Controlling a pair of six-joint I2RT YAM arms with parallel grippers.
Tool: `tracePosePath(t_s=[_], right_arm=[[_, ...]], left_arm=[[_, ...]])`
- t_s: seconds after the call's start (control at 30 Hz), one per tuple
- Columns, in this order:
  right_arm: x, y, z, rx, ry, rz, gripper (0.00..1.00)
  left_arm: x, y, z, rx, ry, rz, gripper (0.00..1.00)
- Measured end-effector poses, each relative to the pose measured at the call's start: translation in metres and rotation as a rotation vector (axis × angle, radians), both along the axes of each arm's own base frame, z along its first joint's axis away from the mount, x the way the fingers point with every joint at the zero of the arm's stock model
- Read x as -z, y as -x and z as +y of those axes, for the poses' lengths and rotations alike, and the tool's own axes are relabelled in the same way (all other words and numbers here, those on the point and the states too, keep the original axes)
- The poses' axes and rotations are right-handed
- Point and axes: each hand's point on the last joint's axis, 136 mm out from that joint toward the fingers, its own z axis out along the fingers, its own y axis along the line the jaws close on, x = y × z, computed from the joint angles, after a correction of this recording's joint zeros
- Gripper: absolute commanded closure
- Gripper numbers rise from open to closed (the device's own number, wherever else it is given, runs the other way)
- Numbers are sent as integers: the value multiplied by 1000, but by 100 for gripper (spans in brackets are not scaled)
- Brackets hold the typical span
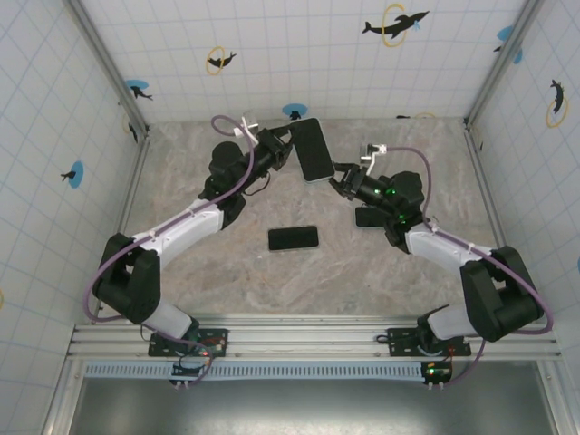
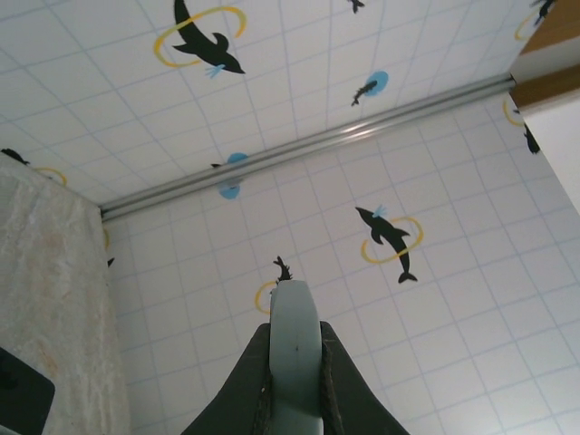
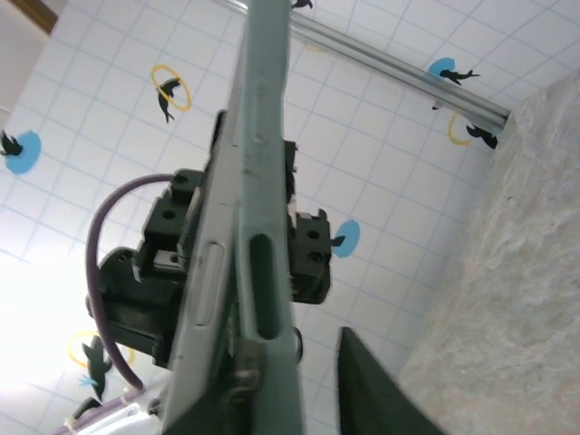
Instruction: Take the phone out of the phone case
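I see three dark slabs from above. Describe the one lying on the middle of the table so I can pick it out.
Look at the marbled tabletop between the two arms. Near its middle lies a black phone, flat, long side running left to right. Unlike the pale-edged case raised farther back in the left gripper, nothing touches it.

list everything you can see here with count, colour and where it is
phone case: one, pale grey-blue rim, dark face, held up over the table's far half
phones: two, black, flat on the table, one at its middle, one by the right arm
table: one, mottled beige stone look
walls: three, white tile with black dolphins, blue spots, yellow rings
left gripper: one, black, clamped on the case's edge
right gripper: one, black, at the case's near right corner, grip unclear
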Motion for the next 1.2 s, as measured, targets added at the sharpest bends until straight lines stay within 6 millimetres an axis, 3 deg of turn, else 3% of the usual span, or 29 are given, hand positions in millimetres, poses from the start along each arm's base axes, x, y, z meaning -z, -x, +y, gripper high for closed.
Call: tracePosePath(t_s=[0.1,0.47,0.63,0.9,1.03,1.2], right_arm=[[-2,0,-2,6,-36,20,92],[-7,-2,-6,11,-97,54,99],[-1,-11,-10,37,-109,87,100],[5,-32,-23,122,-135,99,100],[15,-46,-24,159,-136,118,100],[14,-62,-23,193,-155,105,100]], left_arm=[[4,-2,1,-10,4,24,92],[14,-7,2,-33,-9,60,50],[21,-9,2,-35,-15,96,39],[37,-5,6,-60,-35,156,37],[35,13,1,-53,-33,173,37],[23,39,-10,-43,-14,170,39]])
